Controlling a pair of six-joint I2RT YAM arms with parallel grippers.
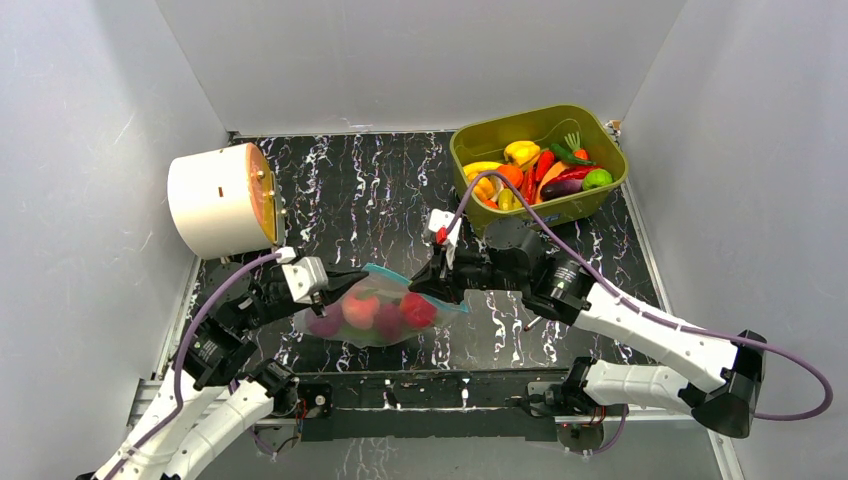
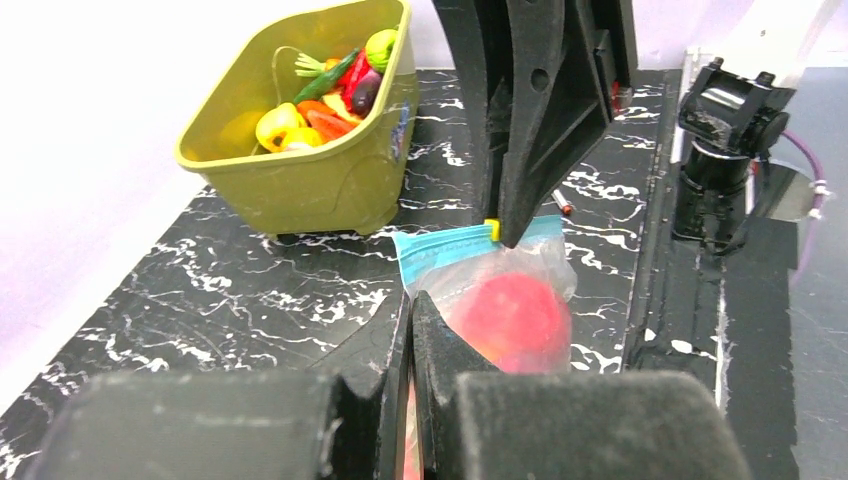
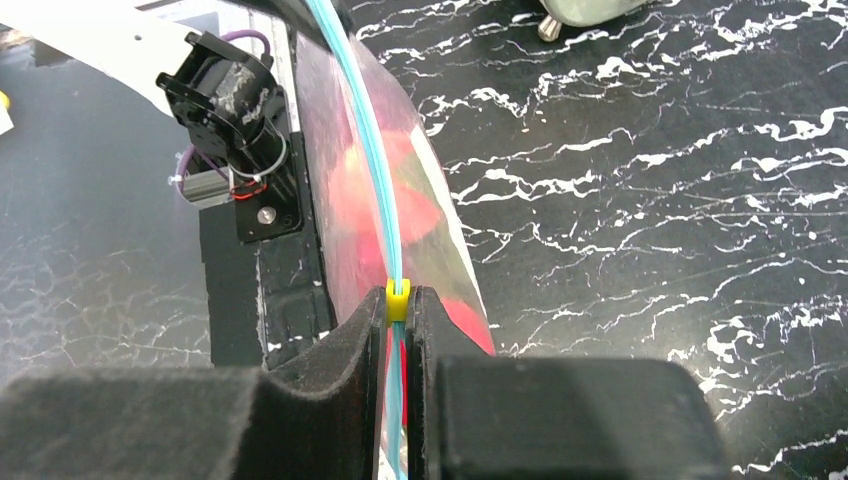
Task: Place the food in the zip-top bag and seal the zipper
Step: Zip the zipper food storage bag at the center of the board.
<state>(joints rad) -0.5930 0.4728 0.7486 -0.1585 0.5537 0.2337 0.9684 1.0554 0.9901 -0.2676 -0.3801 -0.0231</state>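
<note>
Food (image 1: 418,310) sits inside the zip-top bag (image 1: 385,320) at centre frame, stretched between both arms. The left gripper (image 1: 350,281) pinches its left end, while the right gripper (image 1: 425,285) clamps the zipper (image 2: 445,245) by a yellow slider (image 3: 397,300).

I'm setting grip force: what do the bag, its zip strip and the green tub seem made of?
The zip-top bag: thin clear plastic film, glossy; the food shows through and it wrinkles. The zipper: thicker light-blue plastic strip, probably stiffer. The tub: rigid-looking olive moulded plastic, smooth, slight sheen.
</note>
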